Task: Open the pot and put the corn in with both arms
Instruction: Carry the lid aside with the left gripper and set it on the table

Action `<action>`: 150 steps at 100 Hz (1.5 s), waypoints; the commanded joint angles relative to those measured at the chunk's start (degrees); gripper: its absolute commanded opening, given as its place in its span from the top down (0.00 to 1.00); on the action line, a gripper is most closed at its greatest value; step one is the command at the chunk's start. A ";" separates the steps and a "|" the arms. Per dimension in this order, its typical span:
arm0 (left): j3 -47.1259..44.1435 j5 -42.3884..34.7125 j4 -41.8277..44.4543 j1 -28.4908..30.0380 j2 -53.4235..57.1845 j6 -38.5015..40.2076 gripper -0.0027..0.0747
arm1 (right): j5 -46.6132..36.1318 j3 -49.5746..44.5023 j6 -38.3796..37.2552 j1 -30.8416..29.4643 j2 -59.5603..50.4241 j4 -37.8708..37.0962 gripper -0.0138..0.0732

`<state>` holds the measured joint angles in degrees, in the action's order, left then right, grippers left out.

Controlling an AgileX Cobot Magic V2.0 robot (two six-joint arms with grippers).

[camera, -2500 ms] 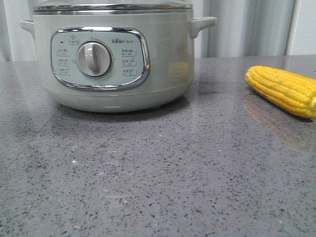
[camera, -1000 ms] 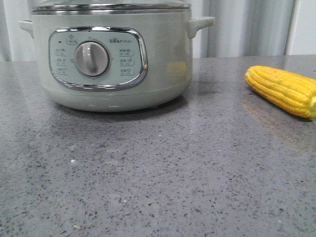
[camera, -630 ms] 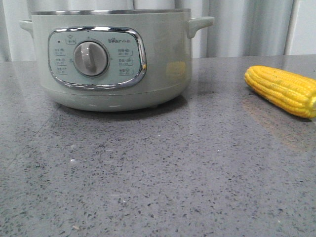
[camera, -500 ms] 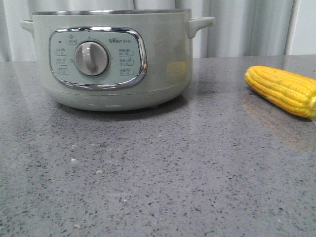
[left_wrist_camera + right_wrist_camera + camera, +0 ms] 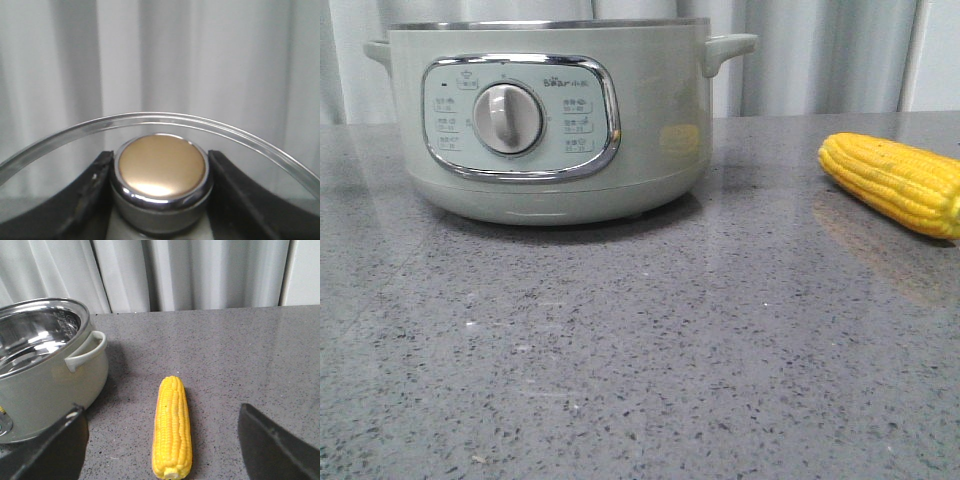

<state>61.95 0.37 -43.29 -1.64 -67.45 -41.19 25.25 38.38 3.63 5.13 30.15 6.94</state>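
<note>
The large round pale-green electric pot [image 5: 555,120] sits uncovered on the grey speckled bench [image 5: 640,340]. The left tool [image 5: 159,172] clamps the glass lid's [image 5: 75,132] gold knob [image 5: 161,167]. The right tool [image 5: 162,450], spread wide, hovers above the bright yellow corn cob [image 5: 172,427] beside the pot.

Pot [image 5: 555,120] at table's [image 5: 640,350] back left, corn [image 5: 895,182] well apart on its right, seemingly flat.

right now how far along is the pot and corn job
Done: the pot is open, its steel inside showing. In hand: the left gripper is clamped on the glass lid's knob. Left: the corn lies on the table, between the open right gripper fingers, not grasped.
</note>
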 commanded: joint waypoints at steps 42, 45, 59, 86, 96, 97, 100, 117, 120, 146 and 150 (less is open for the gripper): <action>-22.38 -13.14 -4.26 3.11 0.14 -0.06 0.89 | -4.72 1.85 0.55 0.11 0.61 -0.39 0.25; -22.72 -13.14 -4.26 3.11 -0.35 -0.06 0.89 | -4.82 1.85 0.55 0.11 0.61 -0.39 0.25; -23.19 -13.14 -4.26 3.11 -2.25 -0.06 0.89 | -4.82 1.85 0.55 0.11 0.61 -0.39 0.25; -23.43 -11.45 -4.26 3.11 -5.71 -0.06 0.89 | -4.15 1.85 0.55 0.11 0.61 -0.39 0.25; -24.13 -10.62 -4.26 3.11 -7.16 -0.06 0.89 | -3.94 1.85 0.55 0.11 0.61 -0.39 0.25; -24.16 -10.62 -4.26 3.11 -7.22 -0.06 0.89 | -3.94 1.85 0.55 0.11 0.61 -0.39 0.25; -24.57 -10.58 -4.26 3.11 -7.53 -0.06 0.89 | -3.94 1.85 0.55 0.11 0.61 -0.39 0.25; -25.32 -9.30 -4.26 3.11 -7.81 -0.06 0.88 | -3.94 1.85 0.55 0.11 0.61 -0.39 0.25; -25.40 -9.13 -4.26 3.11 -7.81 -0.06 0.86 | -3.94 1.85 0.55 0.11 0.61 -0.39 0.25; -25.40 -9.51 -4.26 3.11 -4.51 -0.06 0.45 | -3.73 1.85 0.55 0.11 1.39 -0.39 0.25; -25.40 -9.82 -4.26 3.11 -2.96 -0.06 0.41 | -3.47 1.85 0.55 0.11 2.15 -0.29 0.25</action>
<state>35.16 -6.96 -47.55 1.69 -74.51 -41.55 25.34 38.38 3.63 5.13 30.57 6.94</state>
